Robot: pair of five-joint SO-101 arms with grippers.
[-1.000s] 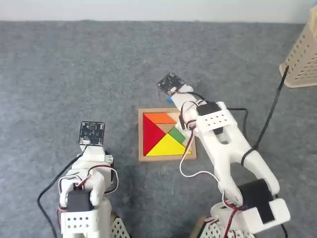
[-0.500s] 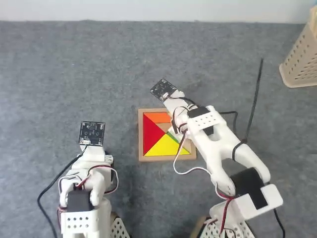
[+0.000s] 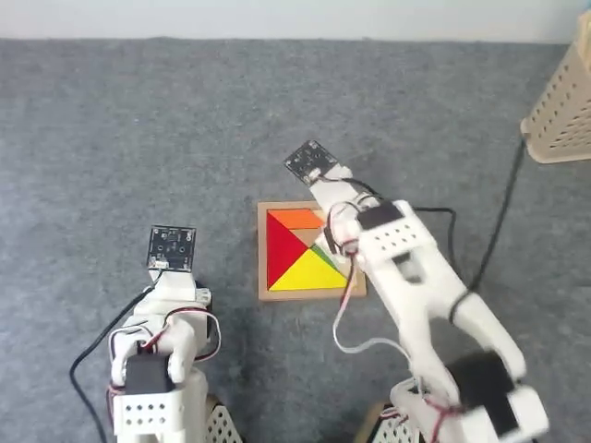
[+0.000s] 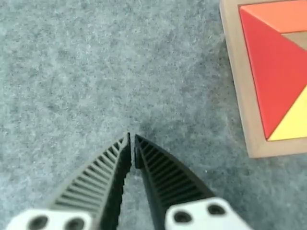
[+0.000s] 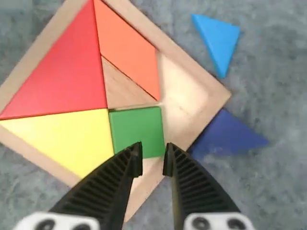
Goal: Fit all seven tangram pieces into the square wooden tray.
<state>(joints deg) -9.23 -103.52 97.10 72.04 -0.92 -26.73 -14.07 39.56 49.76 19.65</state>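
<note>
Right wrist view: five pieces are seated in the square wooden tray (image 5: 184, 98), namely the red triangle (image 5: 67, 76), yellow triangle (image 5: 67, 139), orange parallelogram (image 5: 127, 48), green square (image 5: 136, 129) and small wood-coloured triangle. The light blue triangle (image 5: 218, 38) and dark blue triangle (image 5: 225, 136) are yet to be fitted and lie outside on the tabletop (image 4: 72, 57). The right claw (image 5: 152, 155) is slightly parted and empty over the green square. The left claw (image 4: 132, 141) is closed on nothing, apart from the tray.

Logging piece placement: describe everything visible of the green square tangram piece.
The green square wooden piece is flat and lies inside the square wooden tray, one edge against the yellow triangle, a corner meeting the red triangle. The small wood-coloured triangle and bare tray floor border its other sides. The right gripper, slightly open, hangs over its edge.
</note>
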